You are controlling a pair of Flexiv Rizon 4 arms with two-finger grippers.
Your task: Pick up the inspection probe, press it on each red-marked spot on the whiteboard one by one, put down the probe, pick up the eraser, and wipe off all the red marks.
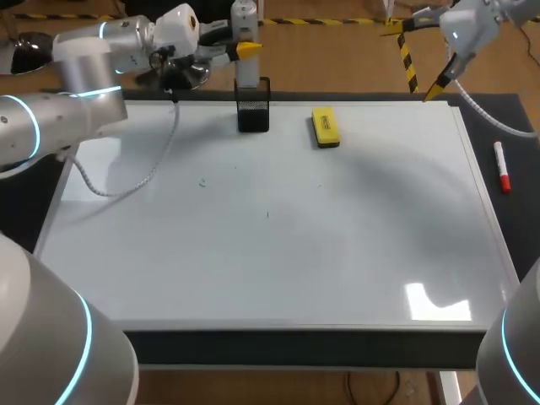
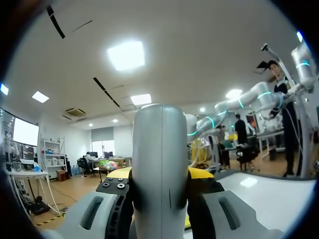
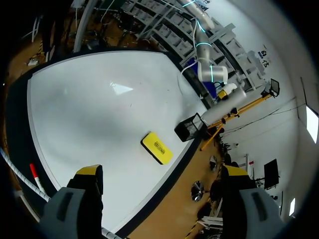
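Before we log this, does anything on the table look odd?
The whiteboard shows no red marks to press or wipe, and a red marker lies off the board, beside its right edge.

The yellow eraser [image 3: 157, 148] has a small dark label on top, but its letters are too tiny to read. No other words or numbers show.

Eraser [image 1: 325, 127] right of holder [image 1: 253, 110] (probe [image 1: 244, 21] in it)

Head camera high over the whiteboard's near side; left wrist tight on the probe [image 2: 159, 169]; right wrist aloft, same eraser [image 3: 157, 148].
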